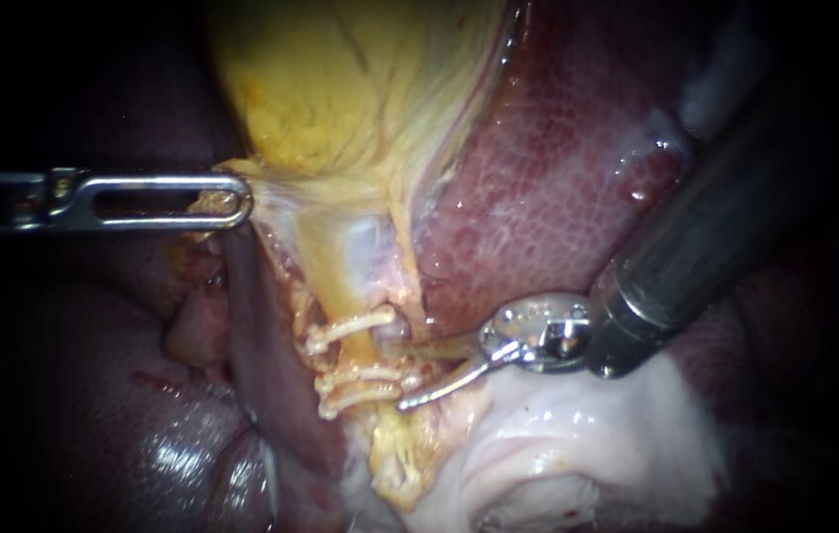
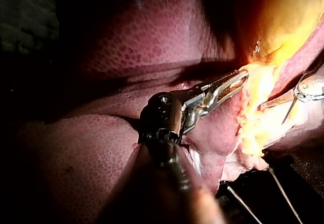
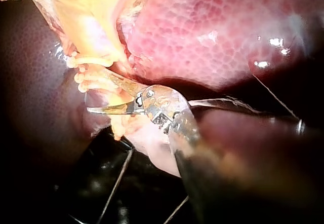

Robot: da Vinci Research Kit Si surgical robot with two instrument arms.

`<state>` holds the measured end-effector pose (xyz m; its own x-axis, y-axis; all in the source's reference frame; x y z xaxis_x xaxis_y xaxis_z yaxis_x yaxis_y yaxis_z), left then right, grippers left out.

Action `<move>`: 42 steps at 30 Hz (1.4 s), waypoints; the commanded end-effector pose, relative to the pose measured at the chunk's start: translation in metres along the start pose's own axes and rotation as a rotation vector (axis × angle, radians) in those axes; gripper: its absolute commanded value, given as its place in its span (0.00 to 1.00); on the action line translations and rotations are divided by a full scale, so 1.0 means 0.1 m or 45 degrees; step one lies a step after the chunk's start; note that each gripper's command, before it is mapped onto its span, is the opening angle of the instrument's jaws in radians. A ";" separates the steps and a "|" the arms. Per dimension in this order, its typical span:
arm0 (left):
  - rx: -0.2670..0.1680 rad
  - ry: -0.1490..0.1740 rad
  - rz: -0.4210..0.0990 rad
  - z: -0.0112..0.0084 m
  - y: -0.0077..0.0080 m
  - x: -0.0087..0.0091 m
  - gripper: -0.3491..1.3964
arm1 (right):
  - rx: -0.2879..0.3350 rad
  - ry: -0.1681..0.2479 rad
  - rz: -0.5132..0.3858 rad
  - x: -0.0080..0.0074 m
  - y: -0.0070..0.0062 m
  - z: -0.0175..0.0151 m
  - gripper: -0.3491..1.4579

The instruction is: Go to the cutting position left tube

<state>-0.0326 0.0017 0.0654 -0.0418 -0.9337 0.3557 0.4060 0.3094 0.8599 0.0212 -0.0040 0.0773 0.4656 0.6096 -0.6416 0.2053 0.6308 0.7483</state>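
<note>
The yellow gallbladder [image 1: 341, 89] narrows down into a pale tube [image 1: 336, 281]. This tube carries three white clips: one higher [image 1: 350, 328] and two close together lower down [image 1: 360, 385]. My right instrument [image 1: 395, 375] comes in from the upper right with its thin blades open right beside the clips. Its upper blade points at the gap between the higher clip and the lower pair, and its lower blade lies just under that pair. The right wrist view shows the same open blades [image 3: 98, 93] at the clips [image 3: 91, 74]. My left instrument [image 1: 237, 197] is shut on the gallbladder's lower edge.
Dark red liver [image 1: 558, 168] lies right of the gallbladder and behind the right shaft. More liver [image 1: 94, 395] fills the lower left. Pale whitish tissue [image 1: 577, 434] sits under the right instrument. Thin threads [image 3: 116, 183] cross a dark surface below the tissue.
</note>
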 end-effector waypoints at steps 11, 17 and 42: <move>0.007 0.005 0.001 0.001 -0.006 0.002 0.00 | -0.017 0.003 0.013 -0.005 0.020 0.016 0.94; 0.006 0.005 0.002 0.002 -0.006 0.003 0.00 | -0.005 -0.008 0.032 -0.007 0.027 0.030 0.95; 0.004 0.000 0.010 0.017 0.013 0.010 0.00 | 0.311 0.037 0.050 0.003 0.008 0.061 0.86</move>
<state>-0.0337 0.0015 0.0676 -0.0383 -0.9312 0.3626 0.4022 0.3178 0.8586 0.0268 -0.0063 0.0788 0.4538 0.6457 -0.6141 0.3939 0.4728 0.7882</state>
